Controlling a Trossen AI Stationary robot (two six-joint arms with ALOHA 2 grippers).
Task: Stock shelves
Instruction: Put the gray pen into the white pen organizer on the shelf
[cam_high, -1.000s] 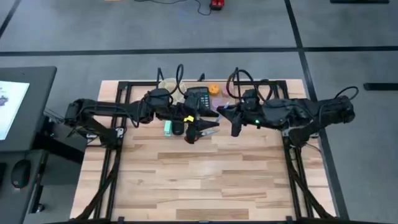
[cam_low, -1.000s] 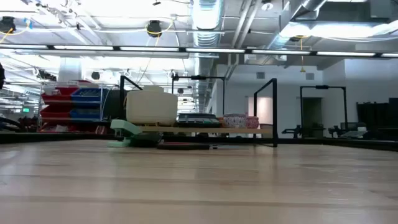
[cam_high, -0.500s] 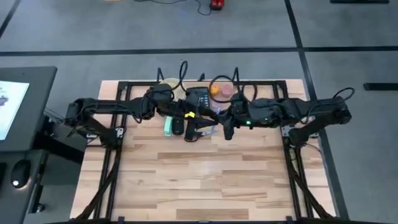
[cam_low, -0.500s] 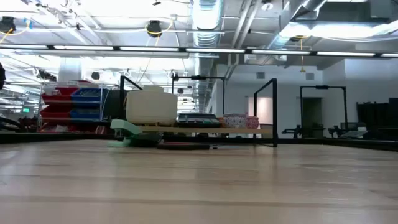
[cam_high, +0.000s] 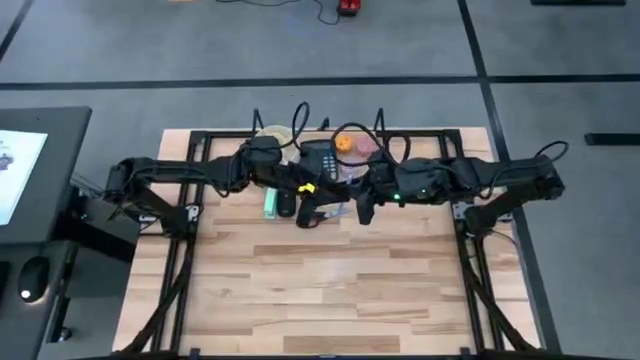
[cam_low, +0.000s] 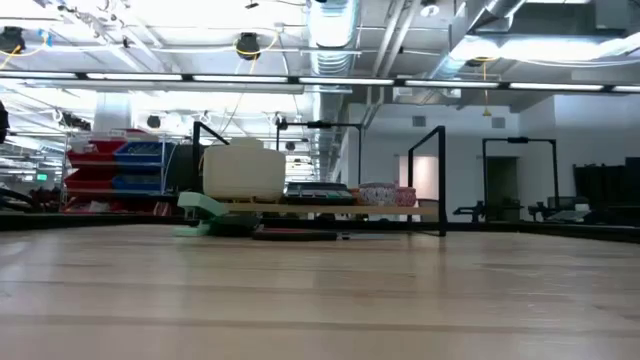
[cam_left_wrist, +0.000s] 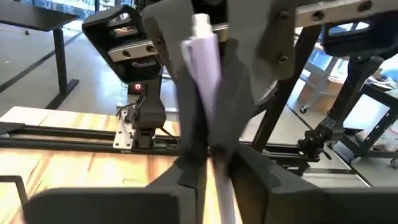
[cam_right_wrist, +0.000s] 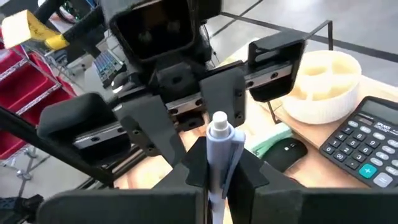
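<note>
The pale wooden tabletop (cam_high: 330, 290) lies bare across the lower half of the high view. The low wooden rack with black uprights (cam_low: 330, 208) sits at upper centre, along the far edge. Before it, the left gripper (cam_high: 318, 214) and right gripper (cam_high: 364, 211) both pinch the same slim pale lilac pen (cam_right_wrist: 219, 146).

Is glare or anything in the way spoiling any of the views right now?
Low view: ceiling lights glare overhead, the low wooden rack is backlit. Left wrist view: the pale lilac pen, in the left gripper and right gripper, blocks the middle. Right wrist view: evenly lit.
</note>
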